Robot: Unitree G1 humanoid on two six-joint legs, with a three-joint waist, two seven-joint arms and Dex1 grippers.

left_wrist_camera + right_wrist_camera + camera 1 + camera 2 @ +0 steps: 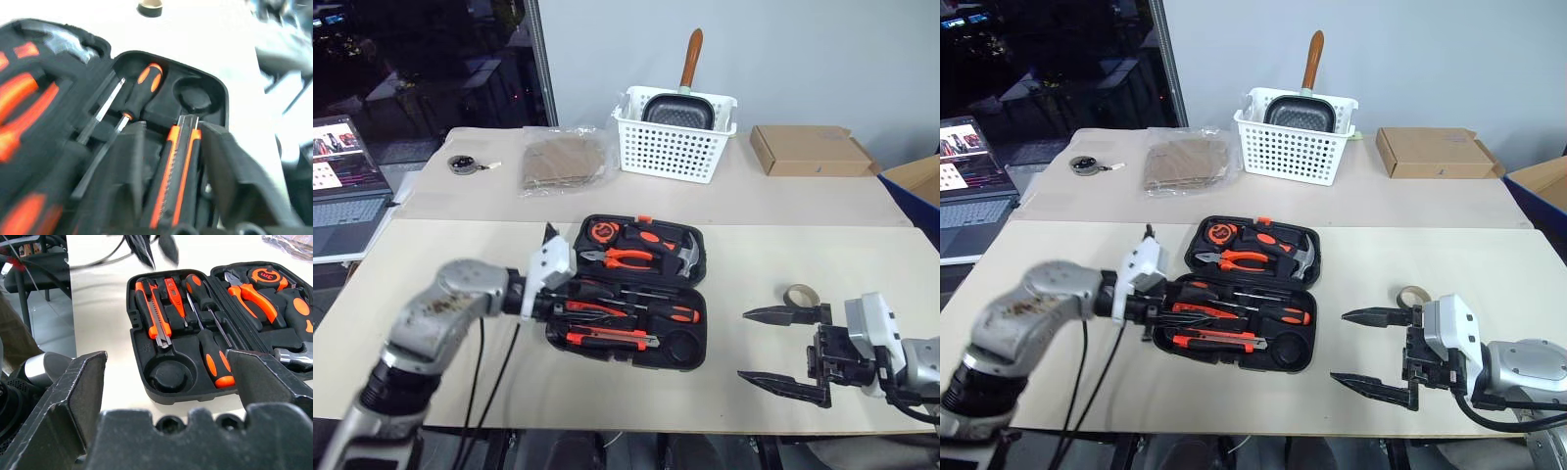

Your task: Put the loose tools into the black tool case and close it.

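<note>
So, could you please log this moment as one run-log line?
case: open | knife, tester, two screwdrivers in recesses | tape roll: on table | left gripper: over knife | right gripper: open, empty

Before me, two pale beige tables stand end to end against a plain grey wall. On my left, a dark window reflects dim room lights.

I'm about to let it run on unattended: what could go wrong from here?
The tape roll lies on the table beside the open right gripper, while its round recess in the case is empty; closing now would leave it out. The left gripper straddles the knife and could drag it from its slot.
</note>
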